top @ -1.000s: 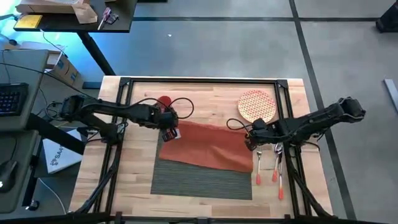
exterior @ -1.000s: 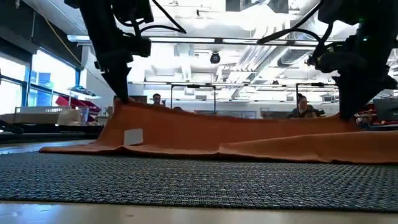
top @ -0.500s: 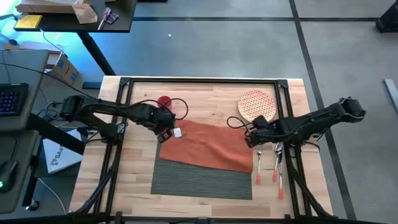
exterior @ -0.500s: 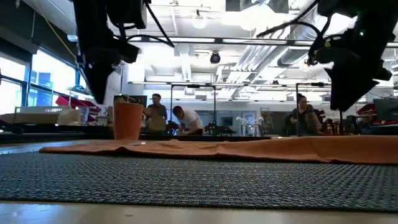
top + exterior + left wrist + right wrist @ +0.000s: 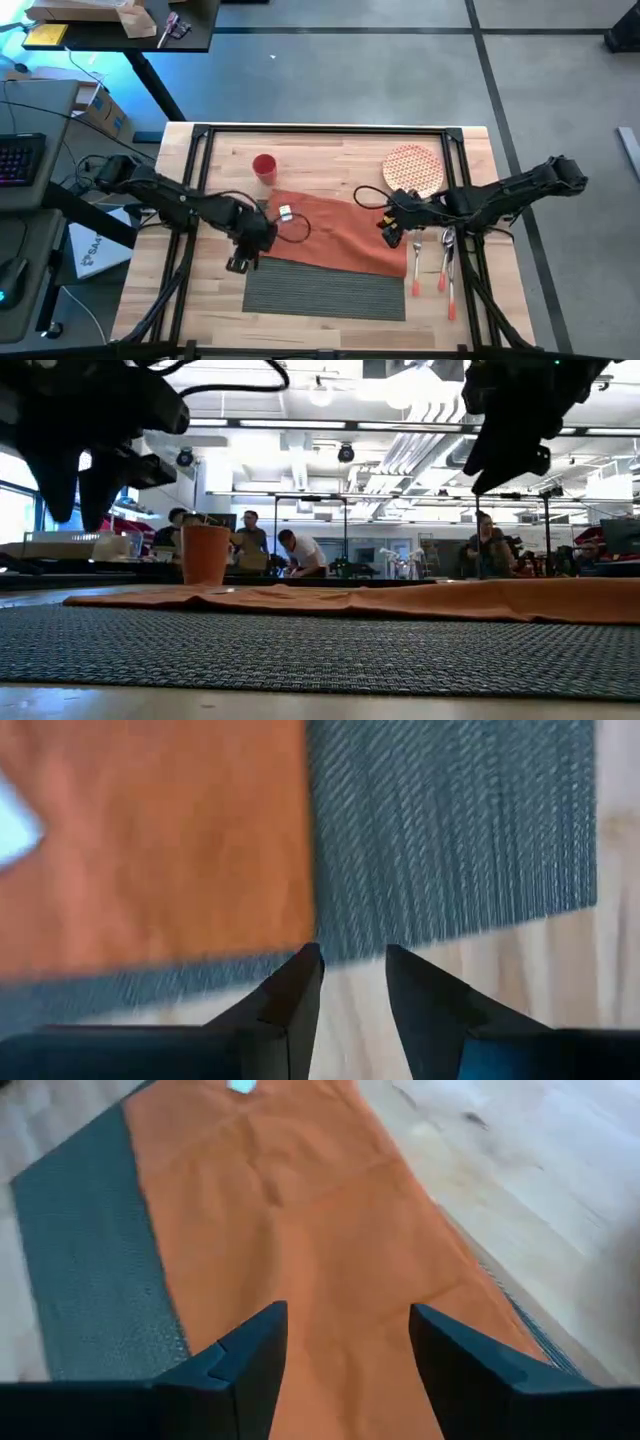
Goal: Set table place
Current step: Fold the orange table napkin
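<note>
Here the table place (image 5: 325, 290) lies long axis left-right; both end effectors open, empty.

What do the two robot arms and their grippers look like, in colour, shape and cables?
Both arms are dark, almost black, jointed, with loose black cables looping near the wrists. The left gripper has two dark, tapered, wedge-shaped fingers. The right gripper has the same two dark fingers, broader in its view. No markings are readable.
</note>
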You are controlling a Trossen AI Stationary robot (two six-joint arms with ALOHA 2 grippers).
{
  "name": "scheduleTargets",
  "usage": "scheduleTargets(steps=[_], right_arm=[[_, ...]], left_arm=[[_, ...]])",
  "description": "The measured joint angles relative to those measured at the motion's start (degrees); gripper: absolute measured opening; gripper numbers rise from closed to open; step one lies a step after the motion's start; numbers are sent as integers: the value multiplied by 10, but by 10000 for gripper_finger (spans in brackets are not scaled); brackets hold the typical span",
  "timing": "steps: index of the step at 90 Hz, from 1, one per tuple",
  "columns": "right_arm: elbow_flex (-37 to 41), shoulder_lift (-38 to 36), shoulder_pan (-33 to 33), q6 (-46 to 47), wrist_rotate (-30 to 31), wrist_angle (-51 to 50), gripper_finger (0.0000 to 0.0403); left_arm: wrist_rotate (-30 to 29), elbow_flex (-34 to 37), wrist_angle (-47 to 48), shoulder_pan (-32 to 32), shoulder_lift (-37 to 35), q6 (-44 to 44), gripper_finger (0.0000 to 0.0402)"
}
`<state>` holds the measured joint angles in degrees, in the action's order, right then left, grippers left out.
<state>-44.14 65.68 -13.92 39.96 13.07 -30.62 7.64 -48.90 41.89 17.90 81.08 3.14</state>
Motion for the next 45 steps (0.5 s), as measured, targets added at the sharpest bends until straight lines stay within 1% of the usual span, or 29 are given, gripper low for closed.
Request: scheduleTargets(steps=[5,10,18,24,30,36,45], right_arm=[[0,3,-9,-40,-37,-1,194],[0,8,-20,-69,-63,-5,194],[0,22,-41,-86,-76,-25,194],[0,35,-57,-86,-77,-47,194],[0,50,-72,-84,-78,-61,194],[0,66,-88,-87,-91,-61,194],[0,88,-108,-92,-106,-62,194]], left_arm=[[-10,19,-36,11,0,15,104],[-37,32,-51,19,0,42,106],[-85,49,-68,25,0,74,106],[-108,59,-72,29,1,87,106],[-110,68,-91,30,3,87,106],[-94,76,-101,30,5,87,106],[-82,80,-95,32,7,97,106]])
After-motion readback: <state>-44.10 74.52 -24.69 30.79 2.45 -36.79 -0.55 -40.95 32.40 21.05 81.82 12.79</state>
